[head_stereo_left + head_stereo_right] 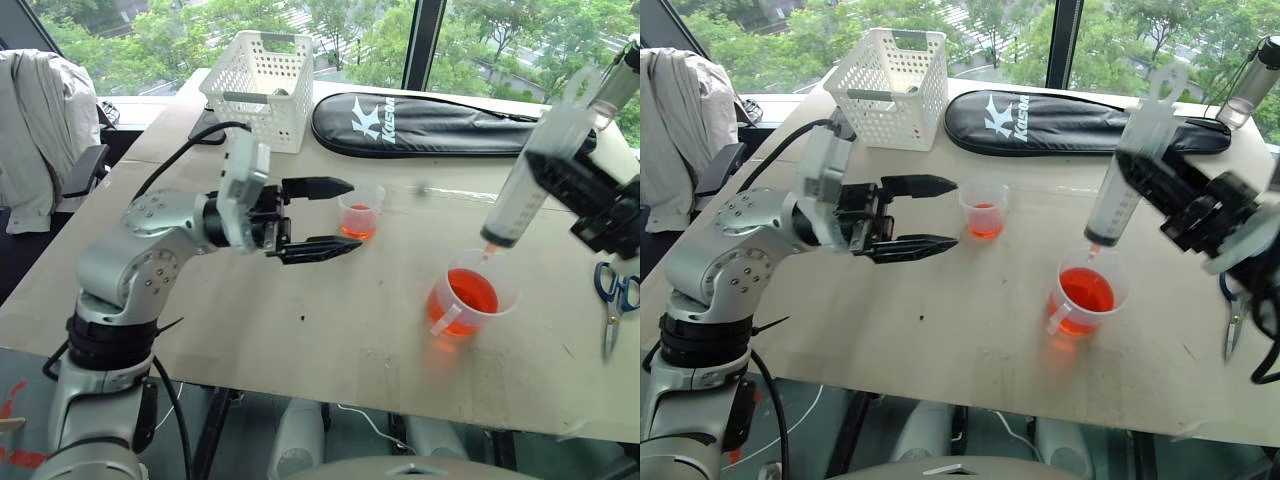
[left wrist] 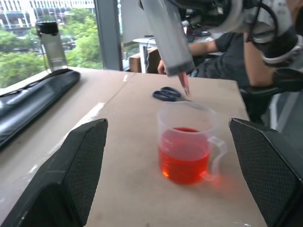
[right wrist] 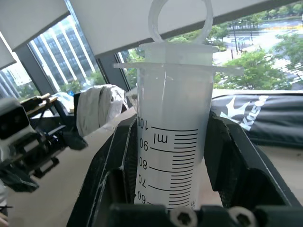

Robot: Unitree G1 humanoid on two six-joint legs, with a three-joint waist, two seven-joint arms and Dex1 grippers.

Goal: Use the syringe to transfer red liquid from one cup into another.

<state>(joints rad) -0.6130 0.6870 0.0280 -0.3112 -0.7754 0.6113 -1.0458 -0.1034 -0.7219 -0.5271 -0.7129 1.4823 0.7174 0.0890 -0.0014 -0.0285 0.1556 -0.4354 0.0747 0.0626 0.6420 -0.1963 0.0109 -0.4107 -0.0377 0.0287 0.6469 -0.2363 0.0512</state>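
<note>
Right gripper (image 1: 560,165) clamps syringe (image 1: 530,180), nozzle just above big cup (image 1: 470,298). Left gripper (image 1: 325,217) gaping, empty, beside small cup (image 1: 360,215). Draw and transfer remain.

Bare tabletop (image 1: 300,330) open along the near edge, between the left gripper (image 1: 318,218) and the handled cup (image 1: 468,300). Left gripper's fingers spread wide, level, pointing toward the handled cup. Over the handled cup the syringe (image 1: 530,180) hangs tilted in the right gripper (image 1: 1160,185), nozzle above the rim. Basket (image 1: 260,88) and black case (image 1: 420,125) crowd the far side; scissors (image 1: 615,300) lie at the right edge.
</note>
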